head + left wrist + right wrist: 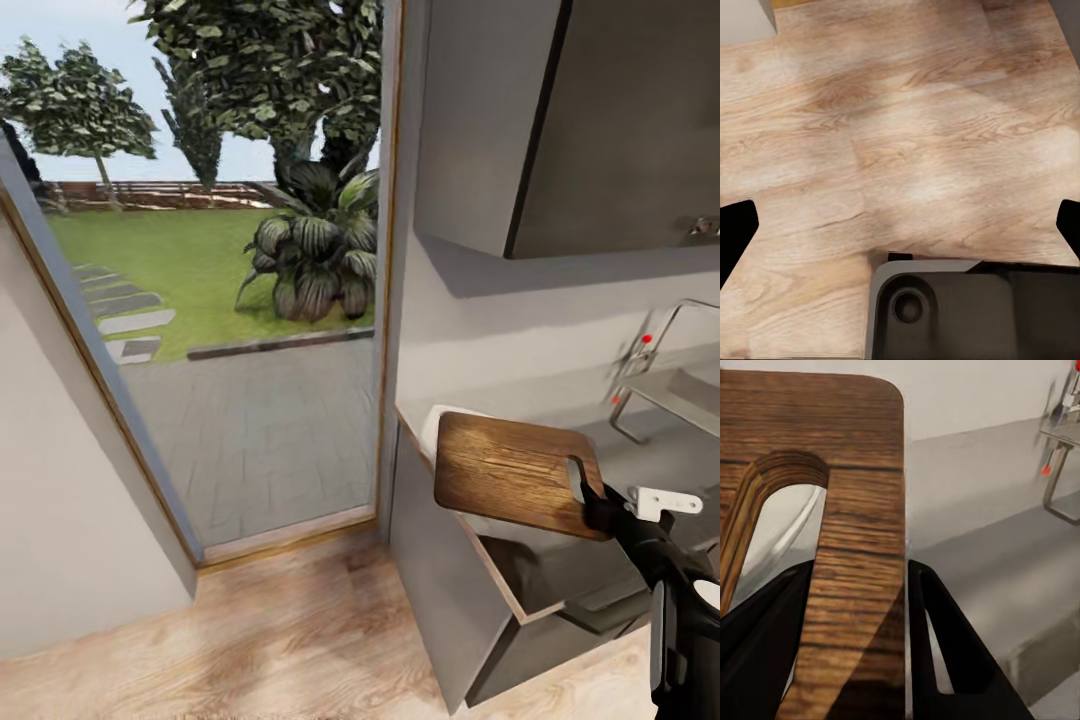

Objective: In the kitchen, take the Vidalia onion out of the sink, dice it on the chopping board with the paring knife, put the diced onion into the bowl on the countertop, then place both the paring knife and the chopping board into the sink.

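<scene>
Wooden chopping board [510, 470] is hanging in the air over the end of the grey desk [660, 450], with the right gripper [598, 510] clamping it by the strip beside the slot handle. White bowl [440, 420] is peeking out just behind it, and a metal rack with red tips is sitting further along. I'd say the board is stiff and fairly hefty, so an end pinch is probably letting it sag or twist. Left gripper [900, 225] is pointing at the wood floor [900, 127], fingers spread wide, holding nothing.
</scene>
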Controlling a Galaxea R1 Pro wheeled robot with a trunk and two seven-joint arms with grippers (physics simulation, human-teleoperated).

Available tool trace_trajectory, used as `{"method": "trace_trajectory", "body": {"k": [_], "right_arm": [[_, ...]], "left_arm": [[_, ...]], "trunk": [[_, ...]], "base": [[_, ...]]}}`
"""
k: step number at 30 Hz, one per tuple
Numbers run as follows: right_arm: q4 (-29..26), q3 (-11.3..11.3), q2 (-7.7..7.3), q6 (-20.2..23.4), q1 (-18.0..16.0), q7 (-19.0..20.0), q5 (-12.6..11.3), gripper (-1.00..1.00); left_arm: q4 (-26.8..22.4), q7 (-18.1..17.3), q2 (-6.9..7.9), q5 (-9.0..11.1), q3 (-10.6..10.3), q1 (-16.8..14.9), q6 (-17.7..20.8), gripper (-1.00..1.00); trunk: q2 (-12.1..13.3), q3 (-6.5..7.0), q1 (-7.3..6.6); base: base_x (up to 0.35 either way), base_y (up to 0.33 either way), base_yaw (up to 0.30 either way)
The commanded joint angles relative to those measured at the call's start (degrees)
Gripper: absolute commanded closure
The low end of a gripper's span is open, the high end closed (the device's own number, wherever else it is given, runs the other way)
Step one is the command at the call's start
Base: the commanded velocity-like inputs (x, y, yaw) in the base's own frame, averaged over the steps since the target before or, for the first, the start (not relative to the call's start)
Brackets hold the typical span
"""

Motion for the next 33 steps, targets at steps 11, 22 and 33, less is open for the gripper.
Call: {"method": "trace_trajectory", "body": {"k": [11, 22, 33], "right_arm": [[-0.10, -0.15, 0.05, 0.19, -0.08, 0.44, 0.41, 1.00], [-0.18, -0.23, 0.05, 0.19, -0.08, 0.44, 0.41, 1.00], [-0.88, -0.24, 0.05, 0.19, -0.08, 0.44, 0.41, 1.00]], "left_arm": [[-0.17, 0.26, 0.09, 0.50, -0.51, 0.00, -0.19, -1.00], [-0.17, 0.26, 0.09, 0.50, -0.52, 0.00, -0.19, -1.00], [-0.17, 0.26, 0.09, 0.51, -0.52, 0.00, -0.19, -1.00]], "trunk": [[-0.12, -0.11, 0.04], [-0.12, -0.11, 0.04], [-0.12, -0.11, 0.04]], "base": [[-0.019, -0.234, 0.285], [-0.145, -0.270, 0.285], [-0.183, -0.263, 0.285]]}}
